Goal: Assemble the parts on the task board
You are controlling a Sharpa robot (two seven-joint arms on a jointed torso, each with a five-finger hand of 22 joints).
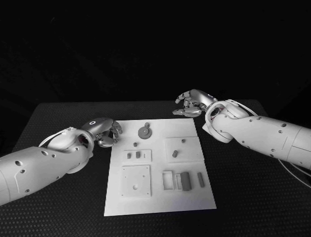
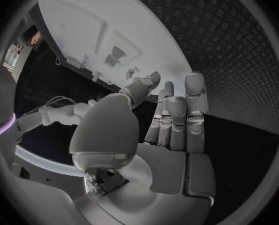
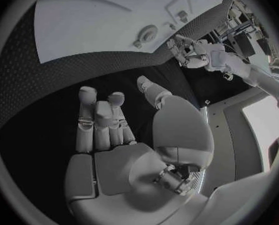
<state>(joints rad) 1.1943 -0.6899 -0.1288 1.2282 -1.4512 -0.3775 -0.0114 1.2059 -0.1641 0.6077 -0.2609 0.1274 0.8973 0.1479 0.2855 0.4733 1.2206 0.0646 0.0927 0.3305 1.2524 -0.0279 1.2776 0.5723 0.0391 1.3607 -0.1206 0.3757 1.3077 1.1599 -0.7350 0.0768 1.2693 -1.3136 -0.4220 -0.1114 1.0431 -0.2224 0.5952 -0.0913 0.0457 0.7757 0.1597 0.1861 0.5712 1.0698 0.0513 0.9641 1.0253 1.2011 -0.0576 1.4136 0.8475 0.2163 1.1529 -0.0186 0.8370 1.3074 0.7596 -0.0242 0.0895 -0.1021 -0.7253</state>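
Observation:
The white task board (image 1: 158,197) lies in the middle of the black table. On it I see a round grey part (image 1: 145,131) near the far edge, small pieces (image 1: 137,154) in a square recess, two pieces (image 1: 175,153) to their right, and long pieces (image 1: 186,180) nearer me. My left hand (image 1: 107,132) hovers at the board's left edge by the far corner, fingers apart and holding nothing (image 2: 167,130). Beyond the board's far right corner is my right hand (image 1: 192,103), likewise empty with its thumb spread (image 3: 114,130). The right wrist view shows the board (image 3: 89,20) and the round part (image 3: 147,34).
Black textured table surface (image 1: 255,197) surrounds the board on all sides. A flat square plate (image 1: 136,180) sits on the board's near left. My left hand (image 3: 192,52) appears beyond the board in the right wrist view.

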